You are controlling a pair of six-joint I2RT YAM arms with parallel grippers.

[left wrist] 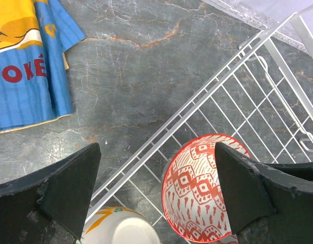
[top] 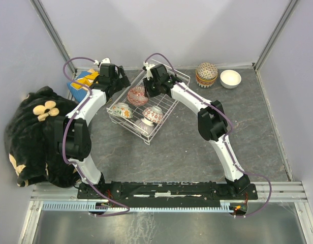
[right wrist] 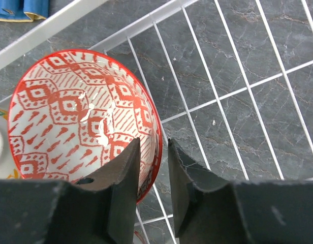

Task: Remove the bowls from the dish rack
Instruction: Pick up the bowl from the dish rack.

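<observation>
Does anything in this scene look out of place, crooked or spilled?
Yes. The rack is turned at an angle to the edges of the table. To its left lie a black plush and a blue printed cloth, which do not belong with dishes. Nothing looks spilled or broken.

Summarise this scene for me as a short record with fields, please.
dish rack: holds four bowls
red-patterned bowl: in the rack, between both hands
right hand: astride that bowl's rim, jaws narrow, grip unclear
left hand: wide open, empty, over the rack's edge
already out: stacked bowls and a white bowl on the table, right of the rack
</observation>
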